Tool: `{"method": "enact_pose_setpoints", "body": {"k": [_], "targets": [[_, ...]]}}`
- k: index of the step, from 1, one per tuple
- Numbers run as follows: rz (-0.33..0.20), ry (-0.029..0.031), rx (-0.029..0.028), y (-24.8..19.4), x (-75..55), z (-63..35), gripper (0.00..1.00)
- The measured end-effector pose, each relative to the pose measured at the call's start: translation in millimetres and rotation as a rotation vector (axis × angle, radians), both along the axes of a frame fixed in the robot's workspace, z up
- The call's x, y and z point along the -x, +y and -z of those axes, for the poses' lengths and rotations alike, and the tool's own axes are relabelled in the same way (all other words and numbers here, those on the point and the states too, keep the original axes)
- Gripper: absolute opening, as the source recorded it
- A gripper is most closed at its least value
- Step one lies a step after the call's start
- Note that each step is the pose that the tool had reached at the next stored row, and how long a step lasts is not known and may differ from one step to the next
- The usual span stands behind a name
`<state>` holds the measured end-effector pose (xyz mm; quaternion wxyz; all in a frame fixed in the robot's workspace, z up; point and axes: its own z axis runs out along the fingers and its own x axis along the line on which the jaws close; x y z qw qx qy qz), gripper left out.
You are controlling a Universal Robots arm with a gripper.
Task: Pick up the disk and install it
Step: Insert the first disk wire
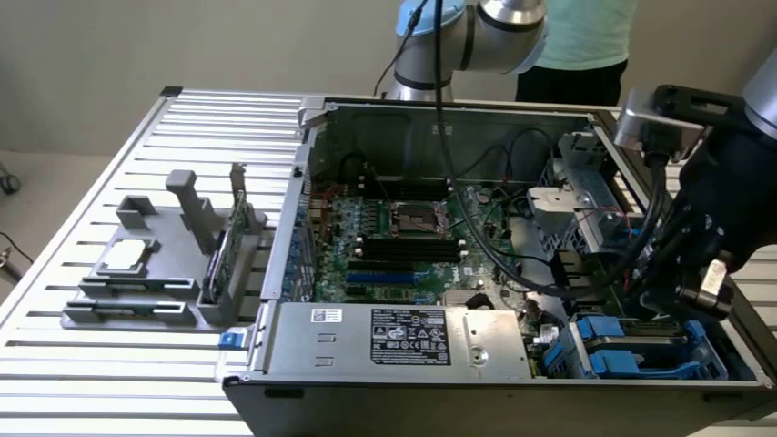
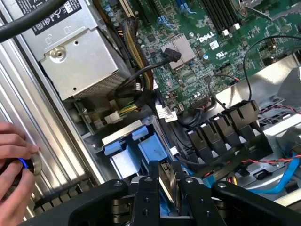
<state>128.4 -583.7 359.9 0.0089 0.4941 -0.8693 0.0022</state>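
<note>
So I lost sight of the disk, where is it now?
The disk is gripped in the tool over the blue drive bay, in the corner of the case on the exterior view's right.

A robotics lab or workshop: a slatted aluminium desk [image 1: 134, 155] carries an opened computer tower [image 1: 486, 410] with its motherboard [image 1: 401, 237] bare, a grey parts fixture [image 1: 146, 273] stands beside it, a robot arm [image 1: 474, 36] reaches over, a person [image 1: 583, 45] behind
</note>
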Motion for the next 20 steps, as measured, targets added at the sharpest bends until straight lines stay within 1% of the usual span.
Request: {"method": "enact_pose_setpoints", "body": {"k": [20], "targets": [[0.316,0.0,0.0001,0.0,0.0,-2.0,0.25]]}}
